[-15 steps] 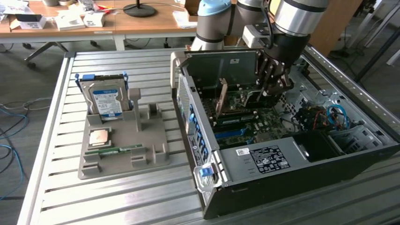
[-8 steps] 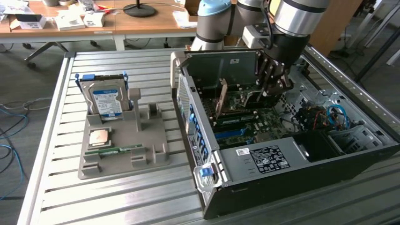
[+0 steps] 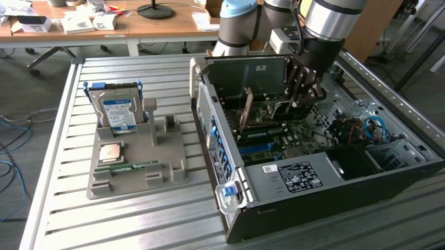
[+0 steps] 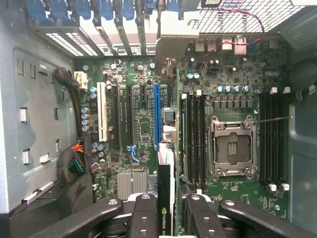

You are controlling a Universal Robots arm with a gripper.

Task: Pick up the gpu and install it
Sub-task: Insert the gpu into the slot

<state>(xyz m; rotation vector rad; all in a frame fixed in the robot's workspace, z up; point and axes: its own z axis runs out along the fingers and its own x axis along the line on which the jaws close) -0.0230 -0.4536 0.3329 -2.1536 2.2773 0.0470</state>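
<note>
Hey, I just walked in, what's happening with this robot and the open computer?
The robot arm's gripper is inside the open computer case, clamped on the gpu. The card is held edge-on over the motherboard, roughly in line with the blue slot, and does not look seated yet. On the tray beside the case sit a hard drive and a memory stick.

Lighting evenly and brightly from overhead; glaring softly off the counter (image 3: 139,219) slats; shadowing the case (image 3: 313,213) depths; washing out the vents (image 4: 74,44) in the wrist view.
</note>
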